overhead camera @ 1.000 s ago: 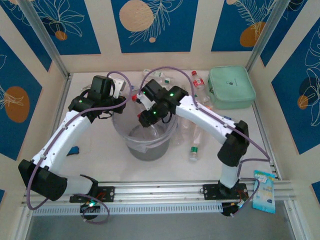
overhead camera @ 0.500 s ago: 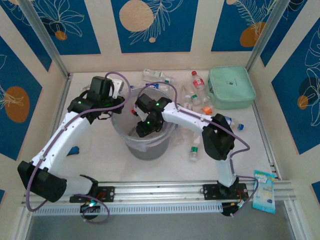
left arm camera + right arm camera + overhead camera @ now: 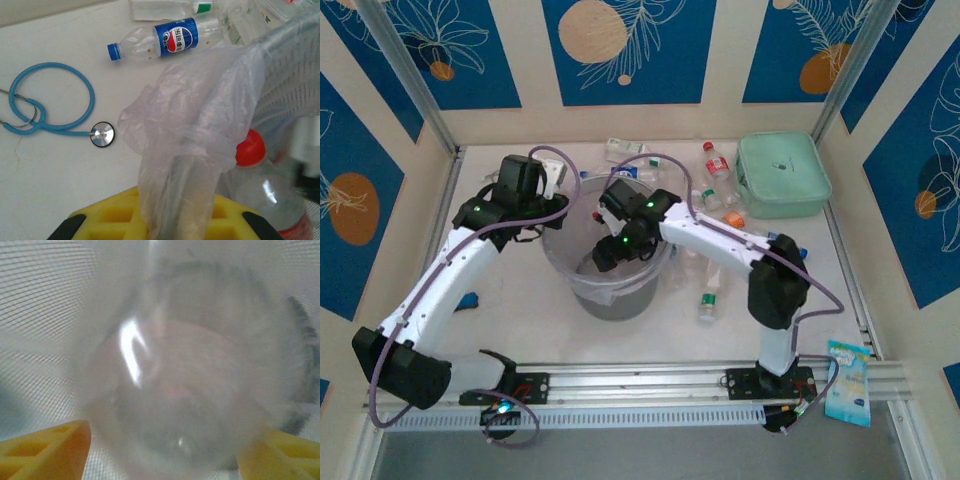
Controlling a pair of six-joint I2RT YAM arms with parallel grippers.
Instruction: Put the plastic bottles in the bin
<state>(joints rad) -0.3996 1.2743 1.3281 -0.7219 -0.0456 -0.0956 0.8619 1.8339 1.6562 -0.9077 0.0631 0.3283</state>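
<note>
Right gripper (image 3: 604, 258) is down in the bin (image 3: 620, 298), jaws spread wide around a bottle (image 3: 175, 405), apparently releasing it. Left gripper (image 3: 175, 222) is clenched on the plastic liner (image 3: 200, 115). Several bottles (image 3: 710, 300) lie on the tabletop (image 3: 520, 320): plenty left.

Bright even light; blurred right wrist close-up

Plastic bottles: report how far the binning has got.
Done: none can be confirmed lying at the bottom of the bin. In hand: the right gripper is down inside it with a clear bottle between its jaws; grip or release is unclear. The left gripper pinches the liner. Left: the Pepsi bottle, a green-capped bottle, a red-capped bottle and others lie on the table.
</note>
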